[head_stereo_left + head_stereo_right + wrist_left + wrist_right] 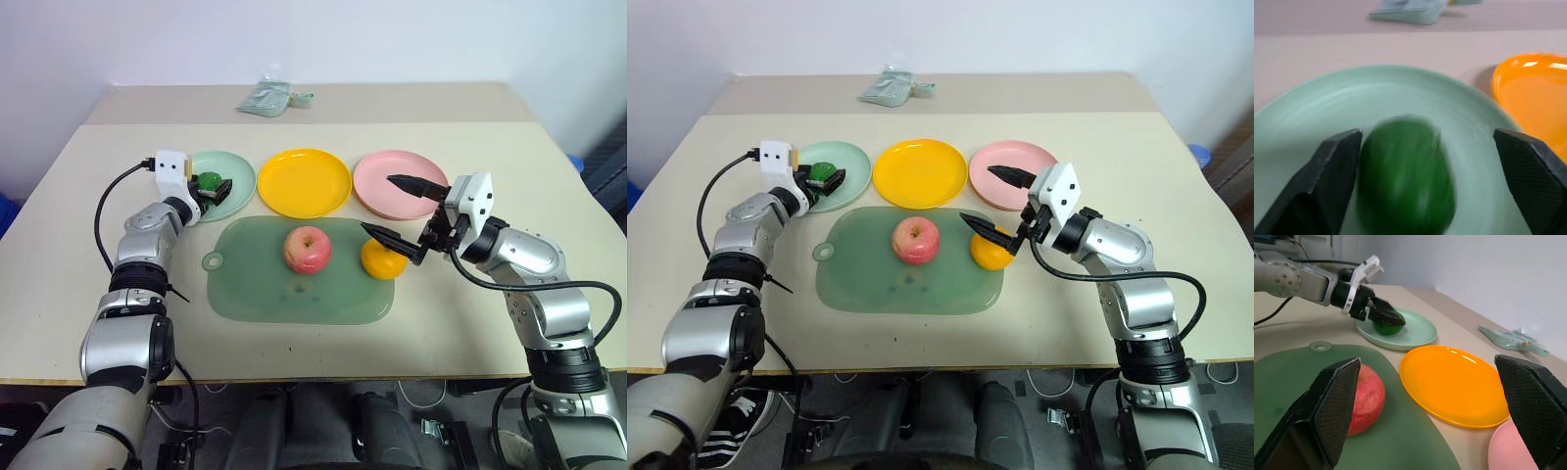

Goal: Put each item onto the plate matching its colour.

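Green lump [208,181] on mint plate [235,166], apple [307,250], orange [383,259] on tray [245,289]

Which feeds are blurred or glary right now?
Left wrist view: the green lump on the mint plate is smeared by motion blur. Right wrist view: sharp, with glare streaks on the yellow plate. Head views: evenly lit, with soft shadows.

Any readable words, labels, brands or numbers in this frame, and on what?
None can be read.
The packet at the far edge of the table: any print on it is too small and blurred to read.
The green plate, yellow plate, pink plate, green tray, apple and orange carry no lettering.
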Robot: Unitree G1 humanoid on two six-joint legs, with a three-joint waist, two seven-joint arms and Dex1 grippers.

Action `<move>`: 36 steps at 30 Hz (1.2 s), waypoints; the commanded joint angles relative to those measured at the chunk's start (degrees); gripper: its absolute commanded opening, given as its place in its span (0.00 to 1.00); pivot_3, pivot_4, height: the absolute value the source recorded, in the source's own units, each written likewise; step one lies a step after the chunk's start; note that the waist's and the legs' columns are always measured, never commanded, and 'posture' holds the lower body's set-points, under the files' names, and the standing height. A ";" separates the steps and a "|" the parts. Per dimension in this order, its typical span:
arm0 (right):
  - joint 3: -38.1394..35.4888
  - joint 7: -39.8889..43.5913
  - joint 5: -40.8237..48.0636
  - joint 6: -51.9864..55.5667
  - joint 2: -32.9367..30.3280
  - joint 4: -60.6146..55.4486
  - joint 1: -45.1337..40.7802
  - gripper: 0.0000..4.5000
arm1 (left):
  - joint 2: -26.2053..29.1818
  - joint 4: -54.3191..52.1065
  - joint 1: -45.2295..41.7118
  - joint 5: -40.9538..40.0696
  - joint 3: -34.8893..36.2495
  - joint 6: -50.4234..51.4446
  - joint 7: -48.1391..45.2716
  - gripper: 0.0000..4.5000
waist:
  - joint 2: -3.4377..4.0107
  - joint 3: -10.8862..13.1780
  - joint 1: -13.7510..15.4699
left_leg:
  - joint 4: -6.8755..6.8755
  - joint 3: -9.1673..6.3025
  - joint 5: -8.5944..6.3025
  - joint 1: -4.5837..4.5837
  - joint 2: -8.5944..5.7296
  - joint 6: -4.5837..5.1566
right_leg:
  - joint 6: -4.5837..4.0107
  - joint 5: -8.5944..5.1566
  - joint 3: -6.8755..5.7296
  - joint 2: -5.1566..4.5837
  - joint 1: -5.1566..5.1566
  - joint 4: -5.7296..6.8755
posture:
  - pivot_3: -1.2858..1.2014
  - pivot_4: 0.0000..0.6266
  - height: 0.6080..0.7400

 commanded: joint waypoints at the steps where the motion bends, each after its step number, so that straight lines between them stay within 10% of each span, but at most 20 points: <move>1: -1.23 0.11 0.48 -1.05 -0.40 -1.23 -1.10 1.00 | 1.39 -11.55 0.76 -4.40 2.07 2.30 -4.43 0.99 | 0.00 0.00 -0.05 | 0.00 0.00 0.00 0.00 0.01 0.00 | 0.00 0.00 0.00 0.00 0.00 0.00 | 0.52 0.24 1.00; 18: -2.61 2.83 5.47 3.59 -1.61 -3.01 -0.57 1.00 | 6.47 -45.60 14.32 -20.02 -1.33 24.49 -23.81 0.99 | 0.02 0.01 -1.28 | 0.00 -0.03 0.01 0.06 0.12 -0.02 | -0.04 -0.01 0.06 0.02 0.03 0.03 | 0.52 0.24 1.00; 36: -1.90 3.67 6.50 4.62 -2.78 -5.53 1.55 1.00 | 11.10 -50.89 18.40 -25.47 -2.86 32.23 -33.46 0.99 | 0.03 0.01 -1.09 | -0.01 -0.03 0.01 0.06 0.21 -0.02 | -0.23 -0.12 0.07 0.00 0.02 -0.03 | 0.52 0.24 1.00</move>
